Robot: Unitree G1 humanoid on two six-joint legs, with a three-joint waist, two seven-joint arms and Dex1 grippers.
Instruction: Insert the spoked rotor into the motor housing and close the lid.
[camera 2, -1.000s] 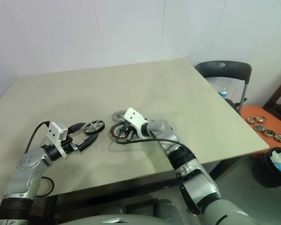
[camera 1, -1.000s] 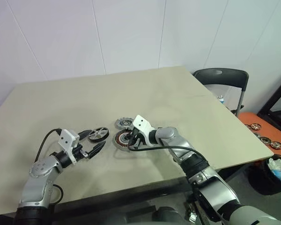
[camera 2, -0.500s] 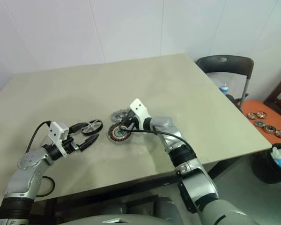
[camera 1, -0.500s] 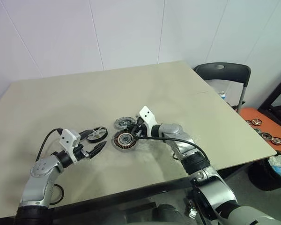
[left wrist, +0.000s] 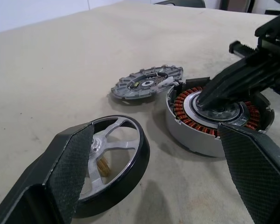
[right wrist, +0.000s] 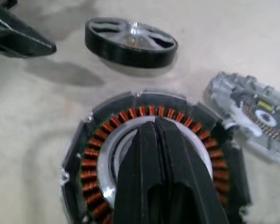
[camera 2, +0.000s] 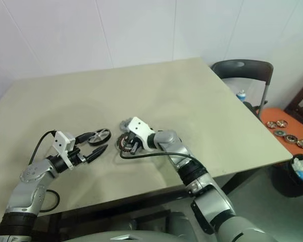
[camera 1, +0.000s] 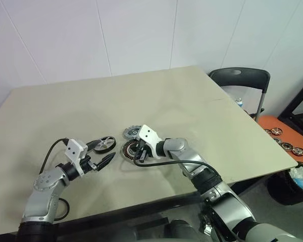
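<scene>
- Copper-brown windings ring the motor housing (camera 1: 132,149), which lies flat on the beige tabletop (camera 1: 192,106); my right pincer (right wrist: 156,128) has its two black fingers pressed together, their tips resting in the housing's dark centre, holding nothing.
- I see the spoked rotor (left wrist: 113,158) tilted on the tabletop just beside the housing, on my left-hand side of it, not touching it.
- My left pincer (camera 1: 102,152) stands wide and empty, hovering low over the tabletop with one finger (left wrist: 67,163) close beside the rotor's black rim and the other finger (left wrist: 252,172) out toward the housing.
- The lid (left wrist: 147,83), silver-grey with a notched edge, lies flat just behind the housing, its edge touching or nearly touching the housing wall; I cannot tell which.
- Between the rotor and the housing centre are the housing's own wall and windings.
- A dark chair (camera 1: 240,85) stands past the tabletop's right corner, and more round parts lie on an orange surface (camera 1: 285,141) beyond it.
- Compared with half a second ago, my right pincer has swung from the lid side of the housing onto its centre; the left pincer and all three parts stay where they were.
</scene>
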